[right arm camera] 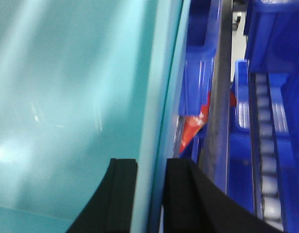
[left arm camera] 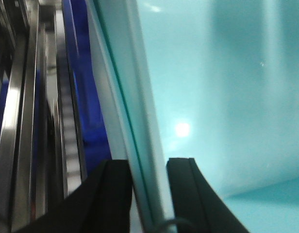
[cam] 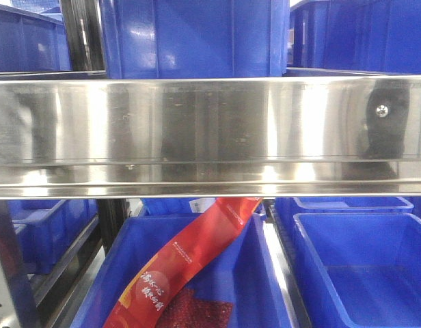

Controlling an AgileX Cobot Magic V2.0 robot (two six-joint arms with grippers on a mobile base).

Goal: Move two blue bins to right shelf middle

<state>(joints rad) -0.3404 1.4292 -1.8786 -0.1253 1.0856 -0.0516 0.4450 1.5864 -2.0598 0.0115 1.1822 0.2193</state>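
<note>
a shiny steel shelf rail [cam: 210, 137] is stretched right across the front view, and much behind it is hidden. above it, a blue bin [cam: 197, 37] is seen on the shelf, cut off at the top. below, a lower bin [cam: 190, 273] is filled with a red packet [cam: 186, 266], and an open blue bin [cam: 368, 266] is set just beside it on the right. neither arm is shown here. in the left wrist view, the left gripper [left arm camera: 148, 194] is closed on a pale teal bin wall [left arm camera: 140, 145], one finger each side. the right gripper [right arm camera: 150, 194] is likewise clamped on a bin wall [right arm camera: 152, 121]. roller tracks [right arm camera: 268, 160] are blurred.
</note>
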